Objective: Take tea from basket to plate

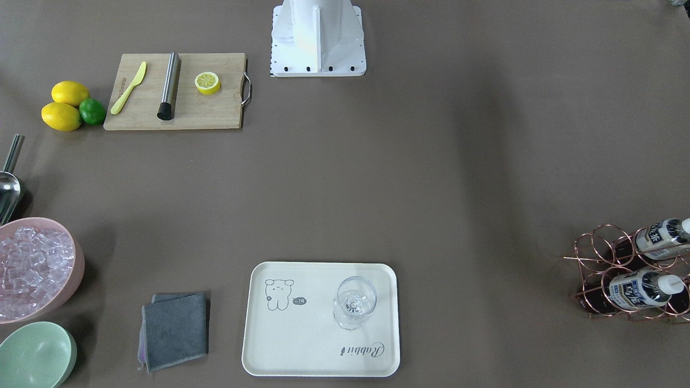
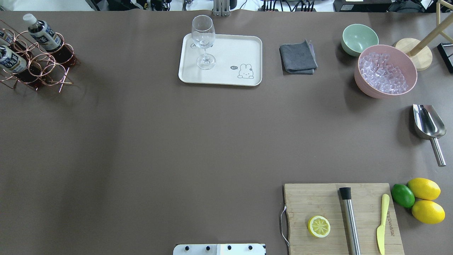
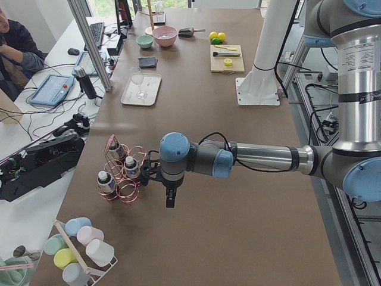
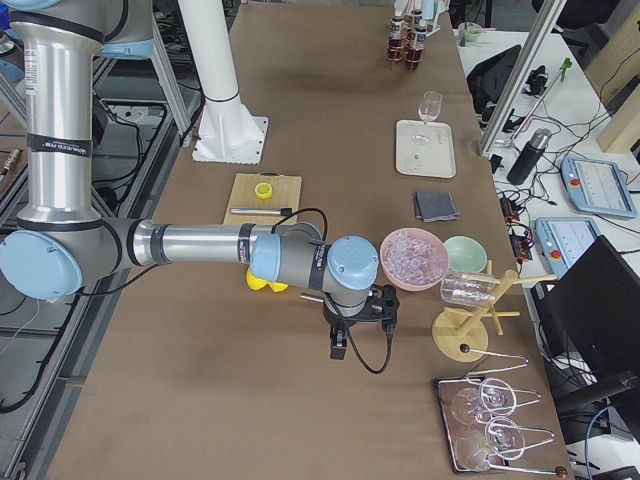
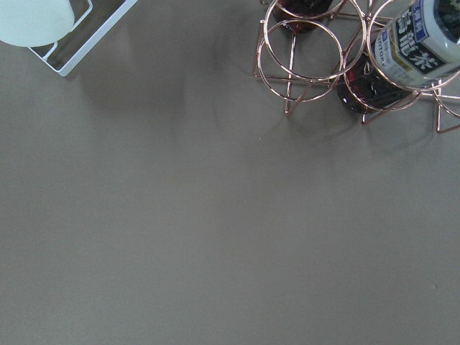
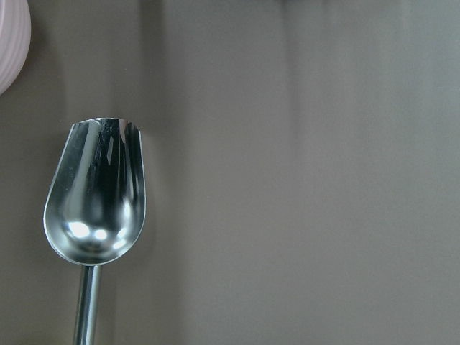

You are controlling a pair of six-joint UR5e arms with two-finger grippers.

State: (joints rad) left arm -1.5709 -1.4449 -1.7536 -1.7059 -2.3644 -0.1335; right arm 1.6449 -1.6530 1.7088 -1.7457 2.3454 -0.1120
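The rose-gold wire basket [image 1: 604, 264] stands at the table's left end and holds tea bottles [image 1: 644, 288] with white caps and dark liquid. One tea bottle [image 5: 420, 39] fills the top right of the left wrist view, inside the basket's rings [image 5: 309, 50]. The cream plate [image 1: 302, 345] with a rabbit drawing lies at the far middle edge. My left gripper [image 3: 170, 201] hangs close beside the basket [image 3: 122, 173]; whether it is open or shut I cannot tell. My right gripper [image 4: 337, 348] hovers near the pink bowl, state unclear.
A wine glass [image 1: 354, 302] stands on the plate. A grey cloth [image 1: 175, 330], green bowl [image 1: 35, 355] and pink bowl of ice [image 1: 32, 267] lie along the far edge. A metal scoop [image 6: 97, 194], lemons, a lime and a cutting board [image 1: 178, 108] occupy the right side.
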